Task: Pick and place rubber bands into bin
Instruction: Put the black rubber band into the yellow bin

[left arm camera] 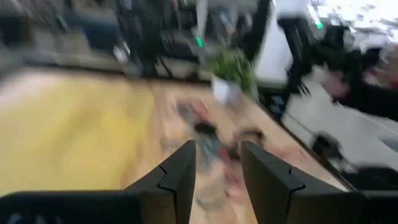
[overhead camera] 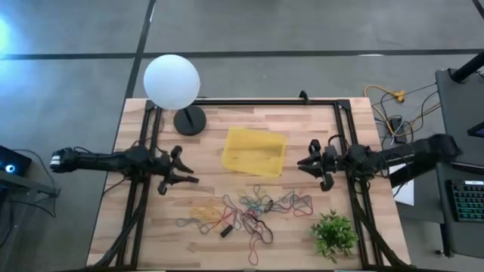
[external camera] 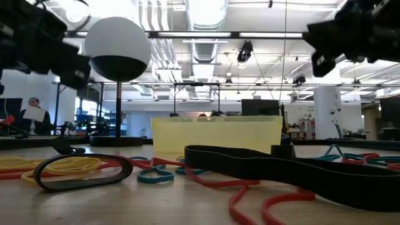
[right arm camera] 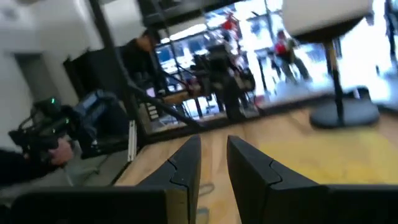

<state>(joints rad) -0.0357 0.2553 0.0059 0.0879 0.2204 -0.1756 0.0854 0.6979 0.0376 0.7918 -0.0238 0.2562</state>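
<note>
a robotics lab in a big open industrial hall. a wooden table (overhead camera: 302,234) in a black metal frame (overhead camera: 249,101) stands on a grey concrete floor (overhead camera: 68,83); bare ducts (external camera: 209,47) and strip lights run overhead, with desks, monitors (external camera: 259,107) and a keyboard (overhead camera: 469,200) nearby.

Wooden table (overhead camera: 302,234): bin (overhead camera: 254,151), rubber bands (overhead camera: 249,208)
</note>
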